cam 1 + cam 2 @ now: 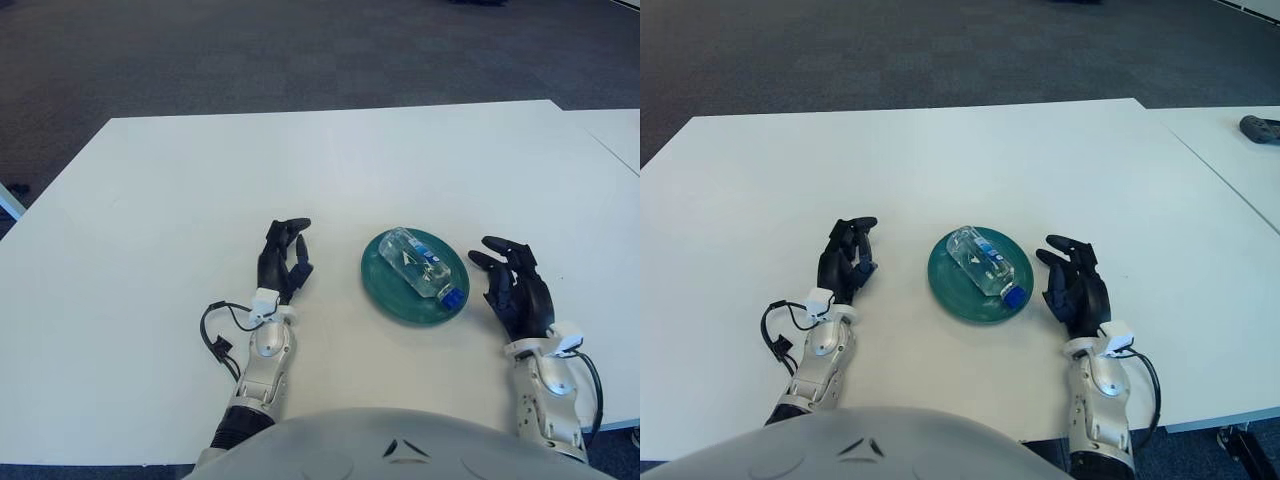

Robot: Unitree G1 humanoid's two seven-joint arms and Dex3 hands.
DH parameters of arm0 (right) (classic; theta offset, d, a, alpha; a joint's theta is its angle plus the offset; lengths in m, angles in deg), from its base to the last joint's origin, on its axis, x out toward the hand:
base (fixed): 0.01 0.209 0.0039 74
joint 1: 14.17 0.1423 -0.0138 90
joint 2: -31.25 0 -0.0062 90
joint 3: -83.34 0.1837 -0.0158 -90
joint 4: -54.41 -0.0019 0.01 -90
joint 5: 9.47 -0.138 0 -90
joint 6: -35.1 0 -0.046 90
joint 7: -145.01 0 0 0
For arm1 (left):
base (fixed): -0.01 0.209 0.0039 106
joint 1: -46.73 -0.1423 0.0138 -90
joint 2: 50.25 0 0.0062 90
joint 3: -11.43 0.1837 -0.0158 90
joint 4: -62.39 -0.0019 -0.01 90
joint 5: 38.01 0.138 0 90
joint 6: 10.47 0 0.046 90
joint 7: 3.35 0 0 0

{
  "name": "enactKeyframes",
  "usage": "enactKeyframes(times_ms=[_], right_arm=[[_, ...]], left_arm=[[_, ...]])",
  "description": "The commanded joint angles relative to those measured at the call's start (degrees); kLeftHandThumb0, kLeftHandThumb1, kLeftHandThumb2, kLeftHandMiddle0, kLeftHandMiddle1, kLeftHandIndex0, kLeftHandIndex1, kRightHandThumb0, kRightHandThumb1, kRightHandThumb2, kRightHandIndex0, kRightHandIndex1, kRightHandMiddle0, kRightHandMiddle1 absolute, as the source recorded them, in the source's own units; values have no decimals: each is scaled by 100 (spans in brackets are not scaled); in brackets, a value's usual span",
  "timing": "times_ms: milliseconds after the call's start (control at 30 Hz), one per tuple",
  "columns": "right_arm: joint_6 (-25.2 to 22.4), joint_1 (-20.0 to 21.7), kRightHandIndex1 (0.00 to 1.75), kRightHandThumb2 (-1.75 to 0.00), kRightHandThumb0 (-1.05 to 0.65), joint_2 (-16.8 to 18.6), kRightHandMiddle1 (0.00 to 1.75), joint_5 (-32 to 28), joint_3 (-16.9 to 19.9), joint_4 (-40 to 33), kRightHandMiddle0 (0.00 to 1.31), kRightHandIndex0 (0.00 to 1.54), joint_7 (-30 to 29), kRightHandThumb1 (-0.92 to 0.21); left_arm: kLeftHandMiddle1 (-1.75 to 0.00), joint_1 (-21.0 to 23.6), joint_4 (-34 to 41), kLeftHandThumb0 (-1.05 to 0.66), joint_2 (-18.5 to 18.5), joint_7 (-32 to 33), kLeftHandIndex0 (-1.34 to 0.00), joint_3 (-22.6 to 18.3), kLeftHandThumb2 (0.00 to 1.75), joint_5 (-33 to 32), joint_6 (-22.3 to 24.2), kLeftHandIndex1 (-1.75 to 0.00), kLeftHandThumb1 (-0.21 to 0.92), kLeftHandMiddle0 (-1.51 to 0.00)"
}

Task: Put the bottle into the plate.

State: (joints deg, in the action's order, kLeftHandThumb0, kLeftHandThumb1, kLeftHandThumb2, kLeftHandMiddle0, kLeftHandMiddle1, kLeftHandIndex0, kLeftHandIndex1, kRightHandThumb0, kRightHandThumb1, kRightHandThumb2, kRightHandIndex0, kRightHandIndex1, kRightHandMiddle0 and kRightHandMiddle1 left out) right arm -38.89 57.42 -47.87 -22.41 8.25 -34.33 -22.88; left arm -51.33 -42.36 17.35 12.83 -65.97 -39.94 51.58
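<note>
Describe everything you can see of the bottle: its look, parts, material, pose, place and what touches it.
The bottle is small and clear, apparently plastic, with a blue cap and a label with blue on it near the cap end. It lies on its side inside the green plate, slanted so that the cap points toward the robot and its right. Only the plate touches it. The right hand shows just right of the plate, fingers relaxed, apart from the bottle; the left hand shows to the plate's left.
</note>
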Motion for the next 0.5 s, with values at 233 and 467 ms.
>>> enactKeyframes(times_ms=[233,467], right_arm=[[-192,10,96,-69,-67,-172,115,-77,55,184,10,46,90,-92],[-529,45,96,-69,-66,-315,113,-186,86,84,7,44,178,-92]], left_arm=[[-121,-80,-291,-66,-544,-214,-48,-13,73,-293,-57,-132,92,-65],[-126,-66,-619,-70,-442,-708,-48,-304,74,-813,-394,-133,92,-63]])
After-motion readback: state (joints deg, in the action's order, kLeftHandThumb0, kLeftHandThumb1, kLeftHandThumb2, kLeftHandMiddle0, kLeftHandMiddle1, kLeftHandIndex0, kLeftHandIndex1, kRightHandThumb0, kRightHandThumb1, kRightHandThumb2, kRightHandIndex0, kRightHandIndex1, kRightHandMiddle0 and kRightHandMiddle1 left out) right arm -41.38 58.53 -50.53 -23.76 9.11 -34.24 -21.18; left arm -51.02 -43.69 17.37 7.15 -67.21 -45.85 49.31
